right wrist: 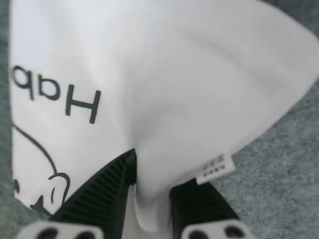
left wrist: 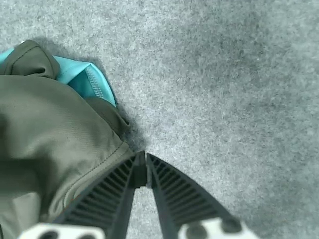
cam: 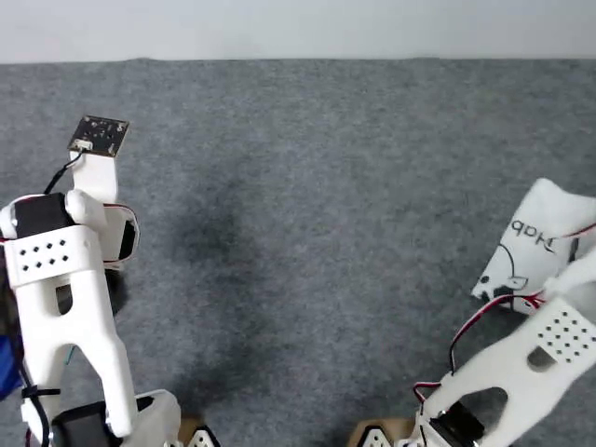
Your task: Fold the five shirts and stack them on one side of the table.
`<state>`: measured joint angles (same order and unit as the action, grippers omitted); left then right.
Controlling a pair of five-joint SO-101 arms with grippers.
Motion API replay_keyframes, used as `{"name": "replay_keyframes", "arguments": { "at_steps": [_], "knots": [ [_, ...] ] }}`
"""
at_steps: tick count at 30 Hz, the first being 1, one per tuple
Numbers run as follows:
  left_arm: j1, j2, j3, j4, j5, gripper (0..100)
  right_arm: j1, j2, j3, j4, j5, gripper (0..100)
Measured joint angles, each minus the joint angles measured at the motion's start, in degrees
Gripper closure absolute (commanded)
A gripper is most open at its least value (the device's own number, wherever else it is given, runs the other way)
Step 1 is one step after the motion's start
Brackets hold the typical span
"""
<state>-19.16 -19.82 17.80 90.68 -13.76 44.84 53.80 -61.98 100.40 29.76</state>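
Observation:
An olive-green shirt [left wrist: 50,134] lies crumpled on the grey mat, with a teal shirt [left wrist: 82,74] poking out from under it. My left gripper [left wrist: 145,167] is shut, its tips meeting right at the hem of the olive shirt; no cloth shows between the fingers. At the table's right edge, a white shirt [cam: 533,244] with dark print is bunched up. My right gripper [right wrist: 149,199] is shut on a fold of the white shirt [right wrist: 164,74], and a small label hangs beside one finger.
The grey mat [cam: 317,186] covers the whole table, with a pale wall strip along the far edge. The left arm [cam: 70,298] stands at the near left, the right arm [cam: 521,372] at the near right. A scrap of blue [cam: 7,365] shows at the left edge.

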Motion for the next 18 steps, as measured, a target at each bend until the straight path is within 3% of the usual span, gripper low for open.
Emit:
{"name": "replay_keyframes", "arguments": {
  "at_steps": [4, 11, 14, 18],
  "knots": [
    [0.4, 0.0, 0.0, 0.0, 0.0, 100, 0.7, 0.3, 0.0, 0.3, -0.8, 68.2],
    [4.8, 0.0, 0.0, 1.1, 0.0, 100, 1.6, -6.5, 0.0, 0.3, -7.6, 66.0],
    [5.4, 0.0, 0.0, 1.4, 0.0, 100, 1.6, -11.4, 0.0, 0.3, -7.8, 72.7],
    [5.4, 0.0, 0.0, 2.0, 0.0, 100, 1.6, -16.4, 1.2, 0.3, -7.8, 96.8]
  ]
}}
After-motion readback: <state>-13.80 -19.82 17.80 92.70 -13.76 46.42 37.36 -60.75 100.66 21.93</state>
